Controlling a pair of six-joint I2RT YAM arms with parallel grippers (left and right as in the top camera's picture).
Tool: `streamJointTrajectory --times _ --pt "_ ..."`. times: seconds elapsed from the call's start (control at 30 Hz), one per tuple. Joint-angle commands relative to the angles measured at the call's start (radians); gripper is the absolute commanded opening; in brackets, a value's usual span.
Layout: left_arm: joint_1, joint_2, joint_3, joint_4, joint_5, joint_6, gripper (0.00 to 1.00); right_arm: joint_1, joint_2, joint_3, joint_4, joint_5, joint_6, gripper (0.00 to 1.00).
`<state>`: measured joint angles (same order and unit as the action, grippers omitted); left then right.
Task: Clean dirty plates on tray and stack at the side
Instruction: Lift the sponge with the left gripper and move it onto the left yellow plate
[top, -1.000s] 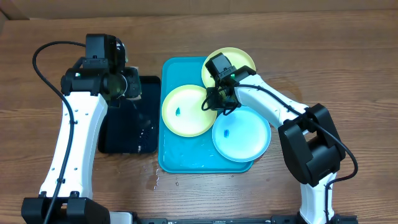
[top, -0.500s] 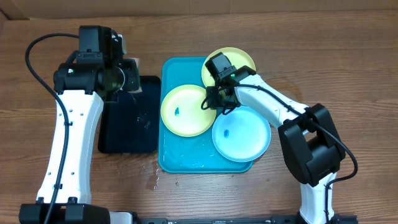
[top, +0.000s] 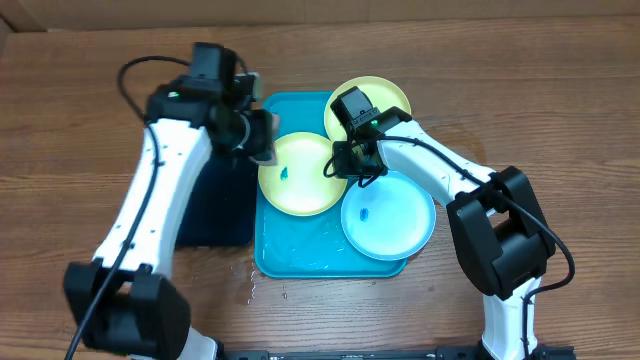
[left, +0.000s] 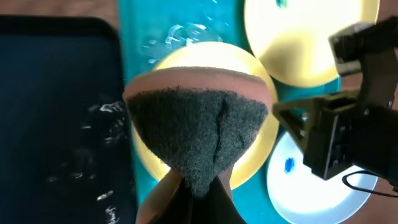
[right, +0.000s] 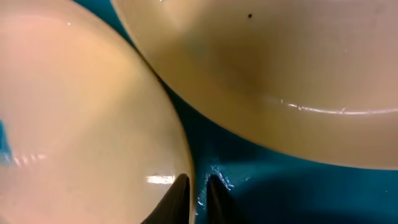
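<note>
Three plates lie on the cyan-blue tray (top: 300, 258): a yellow-green plate (top: 300, 185) on the left with a small blue smear, another yellow-green one (top: 388, 98) at the back, and a light cyan plate (top: 395, 220) with a blue smear. My left gripper (top: 262, 138) is shut on a sponge (left: 198, 130), dark scouring face up, hovering over the left plate (left: 186, 59). My right gripper (top: 346, 160) pinches that plate's right rim. In the right wrist view its fingertips (right: 180, 198) stand on either side of the rim of the plate (right: 81, 124).
A narrow black tray (top: 215, 215) with water drops lies left of the blue tray, partly under my left arm. Water is spilled on the blue tray's front and on the wooden table (top: 560, 90) at its near left corner.
My left arm swung right with the sponge, from above the black tray to over the left yellow-green plate. My right gripper narrowed onto the plate's rim and stayed in place.
</note>
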<state>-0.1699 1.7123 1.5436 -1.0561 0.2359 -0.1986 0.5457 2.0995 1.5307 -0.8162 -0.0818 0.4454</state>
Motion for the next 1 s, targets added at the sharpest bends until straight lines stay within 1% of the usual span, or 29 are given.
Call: streamJointTrajectory --times 0.0,0.1,0.13,0.17,0.2,0.43,0.73,0.97 --pt "-0.047 0.053 0.002 0.015 0.027 0.01 0.04 0.005 0.004 -0.019 0.003 -0.002 0.0 0.29" --pt "-0.064 0.082 0.002 0.018 0.027 0.007 0.04 0.005 0.004 -0.019 0.003 -0.01 0.001 0.28" --pt "-0.066 0.093 0.002 0.018 0.024 0.007 0.04 0.005 0.004 -0.019 0.004 -0.017 0.001 0.22" --pt "-0.066 0.1 0.002 0.018 0.023 0.007 0.04 0.005 0.004 -0.019 0.003 -0.017 0.001 0.12" --pt "-0.066 0.116 0.002 0.017 0.017 0.008 0.04 0.005 0.004 -0.02 0.003 -0.017 0.001 0.04" --pt "-0.066 0.183 0.002 0.024 -0.008 0.008 0.04 0.005 0.004 -0.022 0.007 -0.016 0.001 0.04" --pt "-0.066 0.295 0.0 0.123 -0.029 0.008 0.04 0.005 0.004 -0.022 0.007 -0.016 0.001 0.04" --pt "-0.066 0.357 -0.003 0.119 -0.029 0.008 0.04 0.005 0.004 -0.022 0.007 -0.016 0.001 0.04"
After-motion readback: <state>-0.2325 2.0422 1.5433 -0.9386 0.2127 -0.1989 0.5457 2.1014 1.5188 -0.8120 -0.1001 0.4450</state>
